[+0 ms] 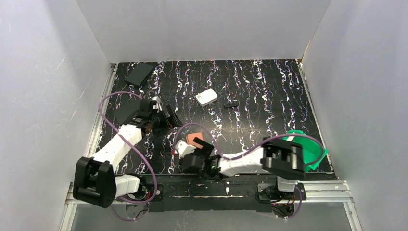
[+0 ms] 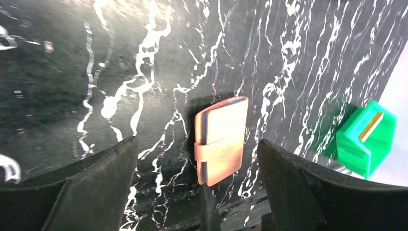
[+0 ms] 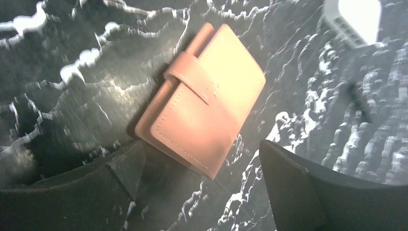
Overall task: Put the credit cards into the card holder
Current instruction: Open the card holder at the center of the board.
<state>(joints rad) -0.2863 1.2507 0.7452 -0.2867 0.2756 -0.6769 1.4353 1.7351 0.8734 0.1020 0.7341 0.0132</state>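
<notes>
- near the front middle of the black marbled mat (image 1: 269,96), just beyond your right gripper (image 1: 186,147), lies the card holder (image 1: 195,139). it is flat and shut, with its tab drawn across the front cover.
- your right gripper hangs close over it, jaws spread wide with nothing in them. in the right wrist view the holder shows between the two fingers (image 3: 72,192), and as far as i can tell they do not touch it.
- your left gripper (image 1: 163,117) sits further left and farther back, apart from the holder. it is also wide open and empty, and it looks toward the holder with the green bin (image 2: 365,137) off to the side.
- expect the holder to be light and soft. it looks like thin leather that flexes and may slide on the mat if nudged, but it is not fragile.
- lying flat, it gives you little to pinch. i'd take it across the long edges near the spine with one gripper, and catch the tab's free end with the other.
- it likely has to be opened before any card goes in.
- which things are the cards i can't tell. a white rounded box (image 1: 207,97) lies farther back.
</notes>
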